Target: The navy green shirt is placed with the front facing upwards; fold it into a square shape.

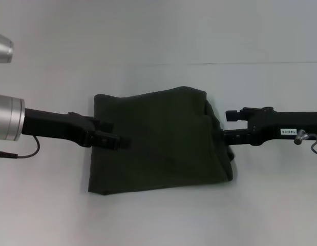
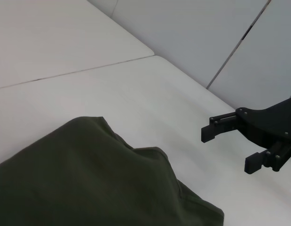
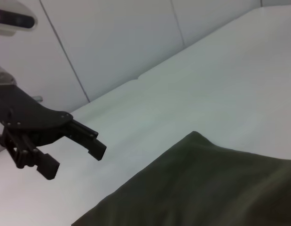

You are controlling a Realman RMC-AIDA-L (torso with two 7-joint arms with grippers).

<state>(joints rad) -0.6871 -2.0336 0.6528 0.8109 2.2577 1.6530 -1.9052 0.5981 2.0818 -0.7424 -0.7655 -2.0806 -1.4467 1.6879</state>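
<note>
Head view: the navy green shirt (image 1: 161, 143) lies folded into a roughly rectangular, somewhat skewed block at the centre of the white worktop (image 1: 158, 220), plain fabric uppermost, with bunched layers showing along its right edge. The left hand (image 1: 113, 136) reaches in from the left, its fingertips over the shirt's left edge; the right hand (image 1: 229, 125) reaches in from the right, just beside the bunched right edge.

Left wrist view: a rounded corner of the shirt (image 2: 89, 179) rests on the worktop (image 2: 150, 99); beyond it the right hand (image 2: 227, 148) hovers with its two toothed fingers spread apart, holding nothing.

Right wrist view: a shirt corner (image 3: 206, 183) lies on the worktop (image 3: 206, 84), and the left hand (image 3: 74, 157) appears farther off, fingers likewise parted and holding nothing.
</note>
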